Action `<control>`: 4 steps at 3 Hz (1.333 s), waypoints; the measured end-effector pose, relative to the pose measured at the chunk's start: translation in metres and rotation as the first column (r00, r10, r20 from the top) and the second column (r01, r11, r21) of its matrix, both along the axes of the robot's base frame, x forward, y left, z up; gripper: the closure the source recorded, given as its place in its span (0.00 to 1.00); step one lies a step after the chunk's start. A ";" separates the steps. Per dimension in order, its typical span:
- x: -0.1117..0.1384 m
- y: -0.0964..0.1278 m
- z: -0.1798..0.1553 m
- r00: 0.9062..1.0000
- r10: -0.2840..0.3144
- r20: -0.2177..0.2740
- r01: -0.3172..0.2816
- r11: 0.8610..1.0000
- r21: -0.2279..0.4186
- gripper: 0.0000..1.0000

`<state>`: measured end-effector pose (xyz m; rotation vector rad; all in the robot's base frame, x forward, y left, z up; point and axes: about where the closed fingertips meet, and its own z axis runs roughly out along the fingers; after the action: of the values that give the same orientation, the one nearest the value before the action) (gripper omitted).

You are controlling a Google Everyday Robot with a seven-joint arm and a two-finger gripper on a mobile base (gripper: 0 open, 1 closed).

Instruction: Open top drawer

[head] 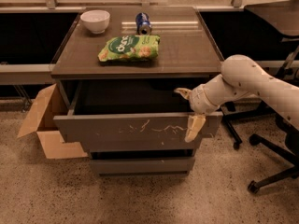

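The top drawer (135, 127) is a wide dark-grey front with pale scratch marks. It stands pulled out from the cabinet, its dark inside showing. My gripper (188, 112) is at the drawer's right end, over the front's top edge. Its fingers are spread apart: one finger (182, 93) points back over the drawer's inside, the other (194, 129) hangs down in front of the drawer face. The white arm reaches in from the right.
On the cabinet top (187, 55) lie a green snack bag (129, 47), a white bowl (95, 20) and a blue can (142, 23). One narrower drawer front sits below. A cardboard box (42, 120) stands at the left, office chair legs (271, 171) at the right.
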<state>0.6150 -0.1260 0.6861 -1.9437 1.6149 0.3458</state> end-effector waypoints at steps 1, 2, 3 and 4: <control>-0.019 0.012 -0.003 0.998 0.049 -0.046 -0.049 0.999 0.004 0.00; -0.049 0.018 -0.003 0.986 0.091 -0.138 -0.088 0.996 0.028 0.02; -0.062 0.019 -0.005 0.976 0.104 -0.192 -0.098 0.994 0.043 0.24; -0.071 0.012 0.002 0.972 0.105 -0.211 -0.097 0.994 0.048 0.55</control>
<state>0.5436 -0.1136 0.6882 -2.0219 1.6304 0.6405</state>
